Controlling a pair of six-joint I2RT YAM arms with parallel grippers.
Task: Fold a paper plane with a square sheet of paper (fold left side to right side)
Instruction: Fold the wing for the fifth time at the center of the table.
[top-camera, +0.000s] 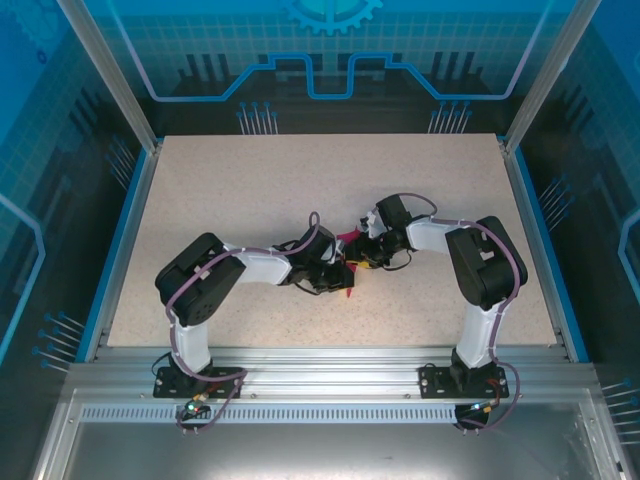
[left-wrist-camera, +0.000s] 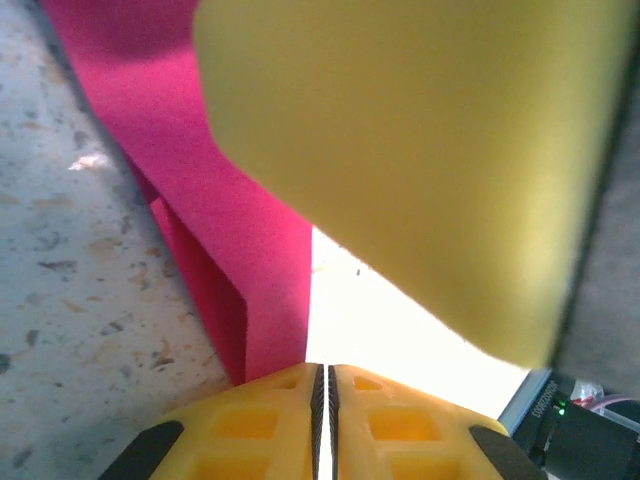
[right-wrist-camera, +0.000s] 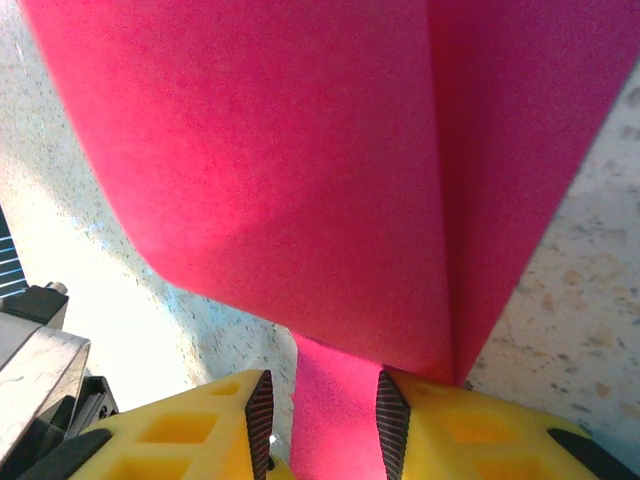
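Two layers magenta paper (right-wrist-camera: 300, 150), creased; left gripper (left-wrist-camera: 322, 385) pinches edge, right gripper (right-wrist-camera: 322, 400) part-open astride.

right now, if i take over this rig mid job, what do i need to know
Grippers: the left gripper is shut, with the pink paper reaching its fingertips; whether it pinches a layer, I cannot tell. The right gripper has its jaws apart with a strip of the paper between them, not clamped.
Where: the paper sits mid-table between both grippers and looks partly raised off the table.
Done: at least one fold; a crease and overlapping layers show.
Left: the remaining folds; no finished dart yet.
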